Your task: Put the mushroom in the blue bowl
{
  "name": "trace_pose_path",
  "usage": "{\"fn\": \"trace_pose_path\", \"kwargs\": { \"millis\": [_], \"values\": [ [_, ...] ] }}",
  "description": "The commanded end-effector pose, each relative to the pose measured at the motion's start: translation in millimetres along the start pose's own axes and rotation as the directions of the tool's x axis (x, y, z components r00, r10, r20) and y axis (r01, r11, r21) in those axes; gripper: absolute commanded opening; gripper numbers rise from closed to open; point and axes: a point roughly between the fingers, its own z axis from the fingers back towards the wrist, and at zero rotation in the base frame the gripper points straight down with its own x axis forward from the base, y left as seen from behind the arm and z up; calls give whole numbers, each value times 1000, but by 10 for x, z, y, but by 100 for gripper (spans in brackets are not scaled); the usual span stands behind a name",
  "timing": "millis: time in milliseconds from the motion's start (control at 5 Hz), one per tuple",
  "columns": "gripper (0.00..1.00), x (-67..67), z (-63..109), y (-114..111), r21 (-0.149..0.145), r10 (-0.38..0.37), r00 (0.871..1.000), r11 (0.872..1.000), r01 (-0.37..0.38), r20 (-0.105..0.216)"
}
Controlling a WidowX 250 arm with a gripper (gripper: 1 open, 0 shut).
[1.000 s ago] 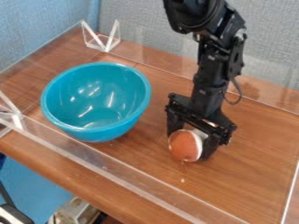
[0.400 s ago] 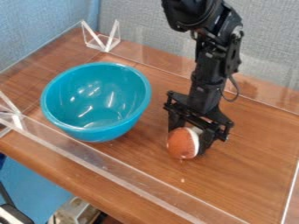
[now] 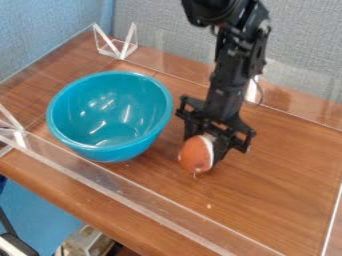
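The mushroom [image 3: 197,152], with an orange-brown cap and a pale stem end pointing right, hangs just above the wooden table, right of the blue bowl. My gripper [image 3: 205,146] is shut on it, the black fingers clamped on either side of the cap. The blue bowl [image 3: 110,115] is a deep glossy turquoise bowl standing at the left of the table; its inside holds nothing. The black arm [image 3: 234,60] reaches down from the top of the camera view.
A low clear acrylic wall [image 3: 120,190] rings the wooden table [image 3: 281,190]. A clear acrylic triangle stand [image 3: 118,42] sits at the back left corner. Open tabletop lies to the right of the gripper.
The gripper has shut on the mushroom, lifted it slightly and carried it left toward the bowl.
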Motion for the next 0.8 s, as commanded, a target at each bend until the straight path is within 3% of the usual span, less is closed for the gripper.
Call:
{"fn": "trace_pose_path", "kwargs": {
  "millis": [0,200,600],
  "values": [
    [0,97,500,128,13,14,994,1000,-16,105],
    [0,72,631,207,15,27,993,999,-29,116],
    [0,42,517,380,8,74,993,997,-75,94]
  ]
}}
